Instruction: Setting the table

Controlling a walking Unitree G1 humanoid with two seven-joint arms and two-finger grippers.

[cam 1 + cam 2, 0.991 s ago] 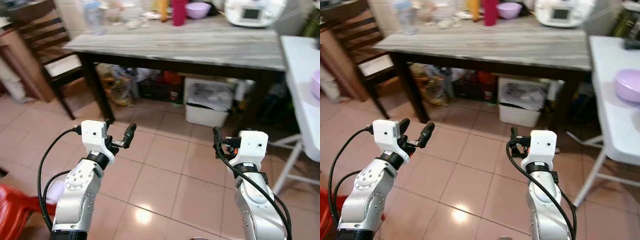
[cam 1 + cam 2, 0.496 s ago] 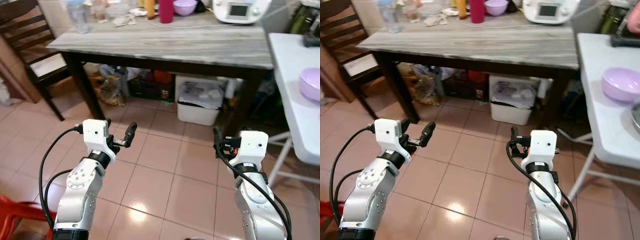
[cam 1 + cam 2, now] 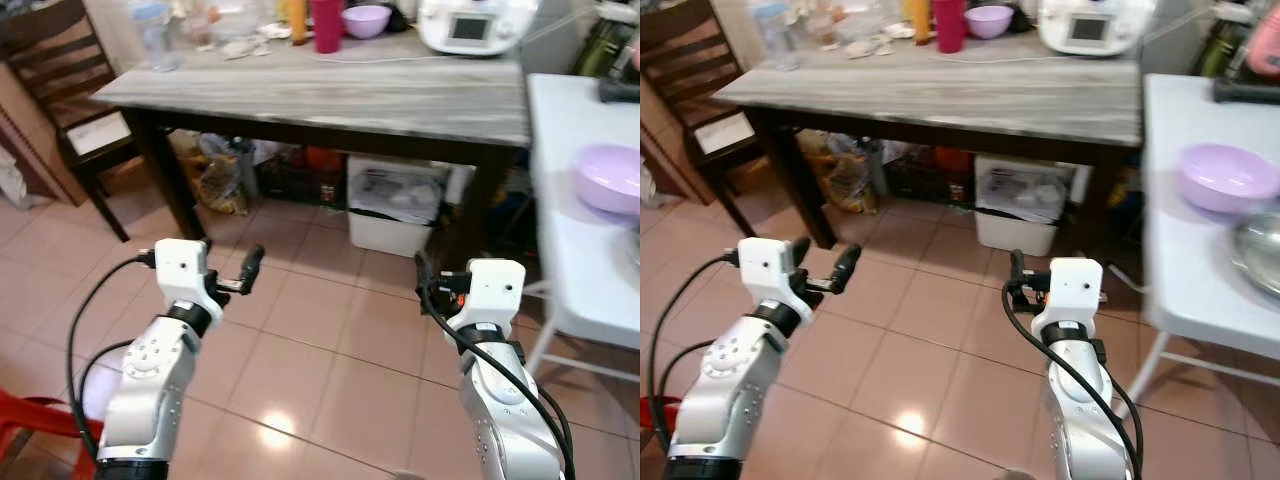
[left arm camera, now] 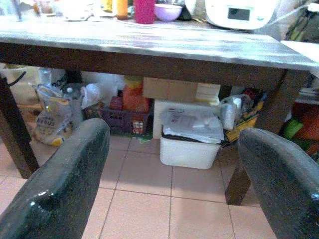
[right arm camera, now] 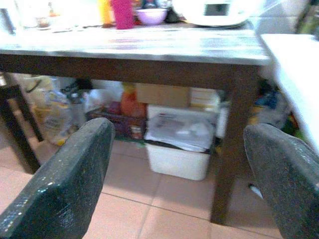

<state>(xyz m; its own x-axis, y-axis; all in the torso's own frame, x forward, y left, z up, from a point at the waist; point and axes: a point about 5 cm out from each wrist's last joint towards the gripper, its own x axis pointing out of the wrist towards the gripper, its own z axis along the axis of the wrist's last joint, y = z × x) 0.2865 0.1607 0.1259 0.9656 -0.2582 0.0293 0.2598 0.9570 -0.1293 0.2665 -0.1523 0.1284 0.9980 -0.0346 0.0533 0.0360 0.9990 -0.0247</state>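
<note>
A grey marble-topped table (image 3: 330,95) on dark legs stands ahead, with a pink cup (image 3: 326,22) and a small purple bowl (image 3: 366,18) at its far edge. To my right is a white table (image 3: 1185,270) holding a larger purple bowl (image 3: 1225,175) and a metal bowl (image 3: 1262,250). My left gripper (image 3: 228,262) hovers open over the tiled floor, short of the marble table, holding nothing. Beside it my right gripper (image 3: 1018,272) is also raised and open; in its wrist view the two black fingers (image 5: 60,184) stand wide apart and empty.
A white appliance (image 3: 470,25) and bottles sit at the back of the marble table. Under it are a white bin (image 3: 405,205), bags (image 3: 225,175) and crates. A dark wooden chair (image 3: 70,90) stands at the left, and a red stool (image 3: 20,430) is by my left side.
The view has swung to the right, bringing the white table and its purple bowl further into the picture. Both arms keep the same raised pose with open fingers.
</note>
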